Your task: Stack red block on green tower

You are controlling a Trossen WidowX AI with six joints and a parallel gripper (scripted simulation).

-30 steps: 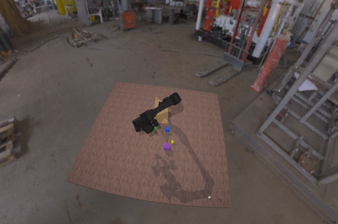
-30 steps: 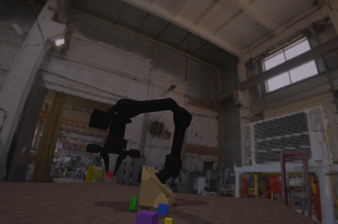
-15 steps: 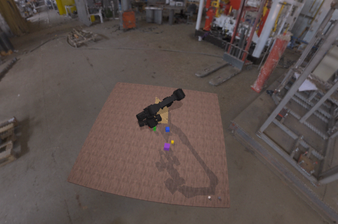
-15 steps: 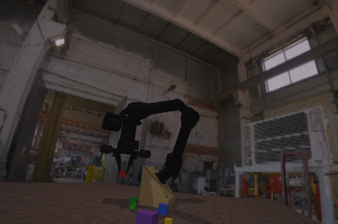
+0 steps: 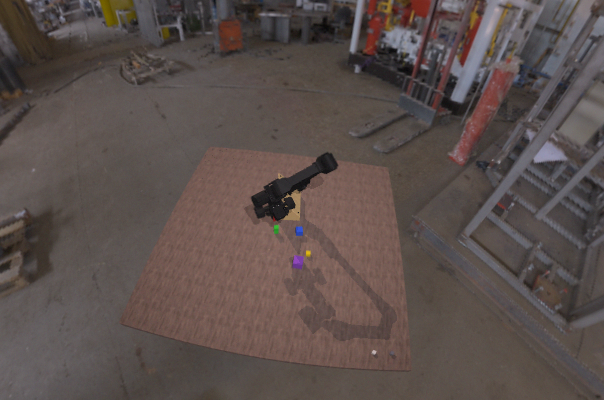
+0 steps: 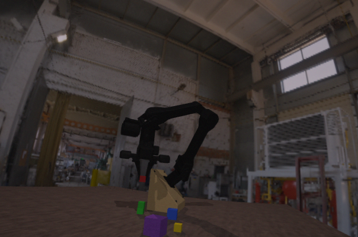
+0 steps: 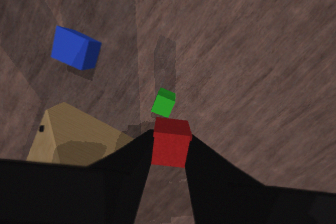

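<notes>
My gripper (image 7: 170,137) (image 6: 142,178) (image 5: 274,218) is shut on the red block (image 7: 171,142) (image 6: 142,178) and holds it in the air. The green tower (image 7: 163,103) (image 6: 141,207) (image 5: 276,229) stands upright on the brown mat (image 5: 207,260). In the exterior view the red block hangs well above the tower, almost straight over it. In the wrist view the tower shows just beyond the red block's far edge.
A blue block (image 7: 75,47) (image 6: 172,213) (image 5: 299,230), a purple block (image 6: 154,225) (image 5: 297,262) and a small yellow block (image 6: 178,227) (image 5: 308,253) lie on the mat near the tower. The tan robot base (image 6: 162,192) (image 7: 71,135) stands close behind the tower.
</notes>
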